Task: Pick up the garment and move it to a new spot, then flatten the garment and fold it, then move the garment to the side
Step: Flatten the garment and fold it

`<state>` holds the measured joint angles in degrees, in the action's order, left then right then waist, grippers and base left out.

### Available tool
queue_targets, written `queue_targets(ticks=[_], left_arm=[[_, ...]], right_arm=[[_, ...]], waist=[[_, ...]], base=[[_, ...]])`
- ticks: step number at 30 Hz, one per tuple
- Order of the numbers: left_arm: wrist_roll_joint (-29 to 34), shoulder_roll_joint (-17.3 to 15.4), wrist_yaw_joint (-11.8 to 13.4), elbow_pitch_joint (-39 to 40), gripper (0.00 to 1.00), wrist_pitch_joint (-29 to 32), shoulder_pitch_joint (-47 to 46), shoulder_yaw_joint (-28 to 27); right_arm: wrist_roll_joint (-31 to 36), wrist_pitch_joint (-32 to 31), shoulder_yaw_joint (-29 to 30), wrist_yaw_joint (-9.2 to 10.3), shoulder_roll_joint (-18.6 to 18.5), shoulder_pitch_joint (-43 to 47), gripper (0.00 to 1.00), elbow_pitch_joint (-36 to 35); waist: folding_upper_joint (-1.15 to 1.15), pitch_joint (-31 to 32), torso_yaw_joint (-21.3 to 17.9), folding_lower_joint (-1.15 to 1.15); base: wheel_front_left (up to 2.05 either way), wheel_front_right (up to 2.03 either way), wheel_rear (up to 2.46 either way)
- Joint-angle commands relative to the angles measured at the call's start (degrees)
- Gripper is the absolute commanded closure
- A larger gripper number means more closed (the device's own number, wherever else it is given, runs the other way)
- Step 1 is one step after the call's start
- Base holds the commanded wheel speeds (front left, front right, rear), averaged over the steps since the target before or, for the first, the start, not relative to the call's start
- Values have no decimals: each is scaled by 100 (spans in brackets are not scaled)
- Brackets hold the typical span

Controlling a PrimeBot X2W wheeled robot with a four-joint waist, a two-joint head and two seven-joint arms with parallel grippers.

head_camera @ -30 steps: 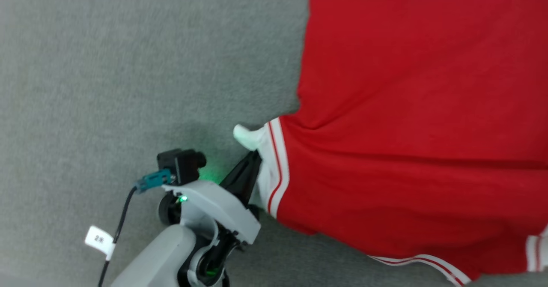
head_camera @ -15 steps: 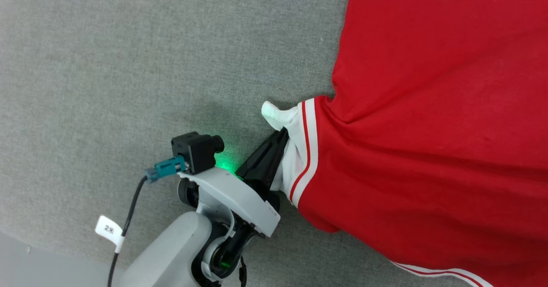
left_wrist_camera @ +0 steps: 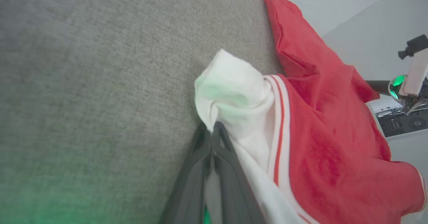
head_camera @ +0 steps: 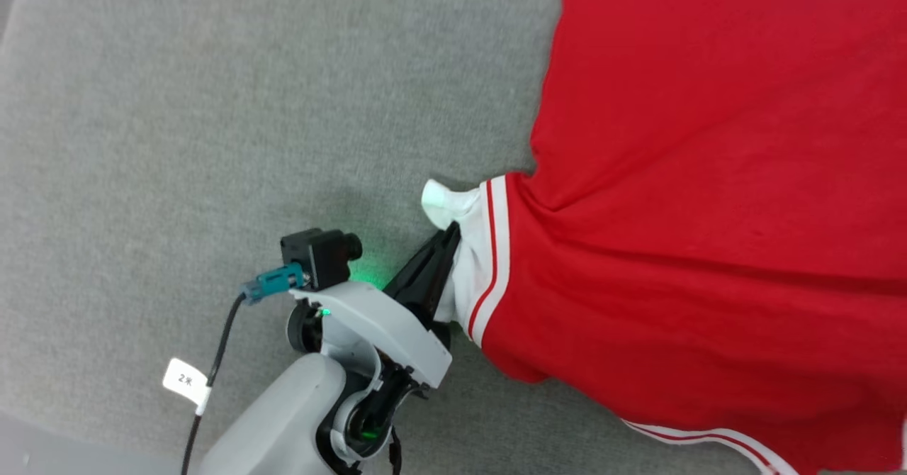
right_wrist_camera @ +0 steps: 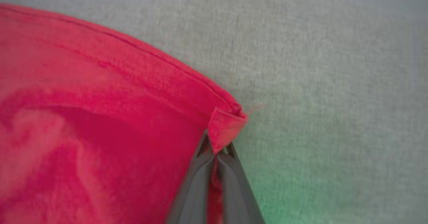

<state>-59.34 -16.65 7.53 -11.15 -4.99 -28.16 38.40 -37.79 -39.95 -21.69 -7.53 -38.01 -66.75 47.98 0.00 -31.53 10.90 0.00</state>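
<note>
So this small red jersey-style shirt with white sleeves and striped trim point(head_camera: 708, 177) is about as floppy as it gets. It looks like thin, soft knit that's light, not fragile and not slippery. It's lying spread over the fuzzy grey felt-like surface point(head_camera: 177, 106), on the right side of the head view. It's mostly flat, with creases fanning out from the sleeve seam. My guess is it has zero stiffness, so anything that isn't pinched will sag and drag. That grey nap also looks grippy enough to bunch it up if it gets pulled along low.

Grip-wise, the left gripper point(head_camera: 448, 244) has its two dark fingers squeezed together on the wadded-up white sleeve point(left_wrist_camera: 230, 90), just beside the red-and-white stripes. The right gripper point(right_wrist_camera: 217, 147) has its jaws pressed together on a corner of the red hem point(right_wrist_camera: 229, 123), with a little flap folded over the tips. Edges and corners seem like the right places to grab, since two far-apart pinches should let it hang like a sheet. The sleeve hold is on a loose wad though, so I'd watch for it slipping out.

Count:
- one shirt
- two grippers, both clamped on it
- one white sleeve that I can make out
</note>
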Motion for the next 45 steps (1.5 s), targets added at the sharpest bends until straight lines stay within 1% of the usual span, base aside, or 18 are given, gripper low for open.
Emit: queue_targets(ticks=[1,5,7,12,16,19,23,25,28,31,32,33,34,37,41,43,45], left_arm=[[-108,-205,136,-563,100,90,366,-36],[-166,-322,91,-676,100,85,500,-83],[-183,-352,86,-685,100,99,514,-92],[-208,-477,102,-666,100,113,534,-155],[-238,-602,147,-598,100,144,629,-196],[-243,-699,200,-539,100,171,688,-222],[-175,-808,292,-461,100,203,723,-218],[-172,-846,320,-414,100,211,719,-234],[-157,-867,383,-328,100,227,703,-234],[-136,-886,420,-279,100,256,695,-213],[-133,-889,426,-267,100,265,690,-209],[-128,-890,426,-254,100,265,684,-204],[-124,-888,425,-245,100,256,680,-202],[-119,-853,405,-218,100,235,663,-187],[-105,-774,369,-145,100,195,604,-158],[-89,-725,366,-107,100,183,558,-134],[-58,-666,359,-80,100,183,488,-103]], right_arm=[[-107,-148,-213,8,-117,606,100,50],[-684,-171,-580,8,-507,1621,100,-637],[-930,-132,-673,8,-712,2083,100,-1045],[-1423,-78,-678,7,-1073,3248,100,-2046],[-1658,-146,-644,7,-1222,4242,100,-2802],[-1713,-189,-581,7,-1213,4908,100,-3302],[-1621,-215,-409,6,-1082,5601,100,-3808],[-1610,-291,-360,6,-960,5884,100,-4033],[-1542,-386,-276,6,-746,6180,100,-4281],[-1299,-368,-138,6,-579,6278,100,-4390],[-1215,-320,-27,6,-530,6258,62,-4397],[-1166,-322,68,6,-512,6242,27,-4419],[-1113,-361,160,7,-527,6207,0,-4492],[-1199,-512,594,7,-674,6044,0,-4726],[-1209,-683,1329,6,-872,5652,0,-5130],[-1099,-625,1669,7,-837,5252,0,-5257],[-833,-560,1756,6,-741,4790,0,-5316]], waist=[[0,493,-201,0],[0,974,-398,0],[0,1173,-498,0],[0,1553,-744,0],[0,1700,-966,0],[0,1735,-1110,0],[0,1730,-1239,0],[0,1710,-1281,0],[0,1666,-1326,0],[0,1652,-1332,0],[0,1651,-1327,0],[0,1654,-1319,0],[0,1658,-1306,0],[0,1660,-1232,0],[0,1552,-1077,0],[0,1439,-985,0],[0,1302,-878,0]], base=[[0,0,0],[0,0,0],[0,0,0],[0,0,0],[0,0,0],[0,0,0],[0,0,0],[0,0,0],[0,0,0],[0,0,0],[0,0,0],[0,0,0],[0,0,0],[0,0,0],[0,0,0],[0,0,0],[0,0,0]])
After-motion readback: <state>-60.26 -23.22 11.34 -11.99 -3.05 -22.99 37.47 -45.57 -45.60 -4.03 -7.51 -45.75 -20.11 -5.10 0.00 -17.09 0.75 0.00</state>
